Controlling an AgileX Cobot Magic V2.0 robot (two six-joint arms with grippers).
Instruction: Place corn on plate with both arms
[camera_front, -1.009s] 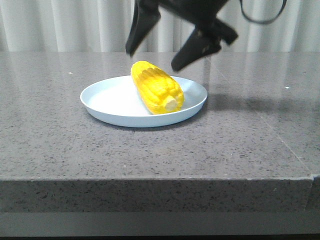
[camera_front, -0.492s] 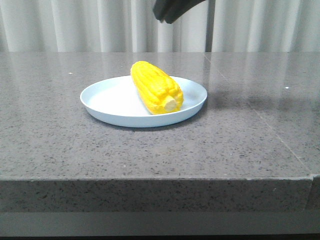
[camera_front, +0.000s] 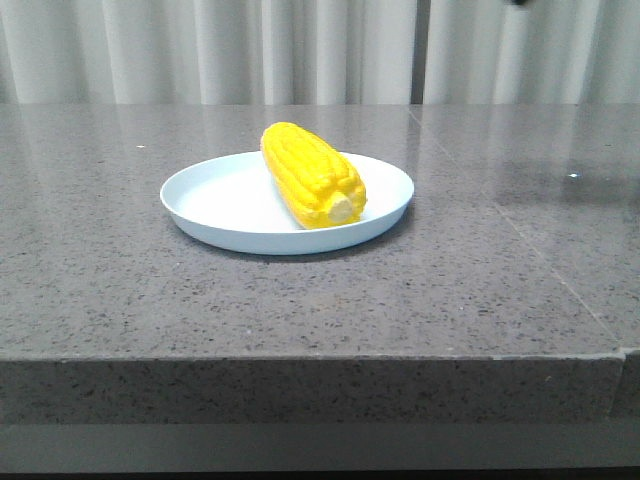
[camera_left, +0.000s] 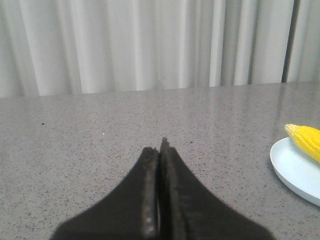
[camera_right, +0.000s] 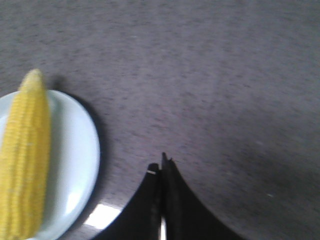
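Note:
The yellow corn (camera_front: 312, 175) lies on the pale blue plate (camera_front: 215, 205) in the middle of the grey table, its pale stub end toward the front. No gripper shows in the front view. In the left wrist view my left gripper (camera_left: 159, 146) is shut and empty over bare table; the plate's edge (camera_left: 290, 167) and the corn's tip (camera_left: 305, 140) show to one side. In the right wrist view my right gripper (camera_right: 161, 166) is shut and empty above the table beside the plate (camera_right: 80, 160), with the corn (camera_right: 25, 160) lying on it.
The grey speckled stone table (camera_front: 480, 270) has its front edge near the camera. White curtains (camera_front: 200, 50) hang behind it. A seam runs across the tabletop at the right (camera_front: 560, 270).
The black gripper that hung open over the corn one second ago has risen and left the front view to the upper right. The corn and plate have not moved.

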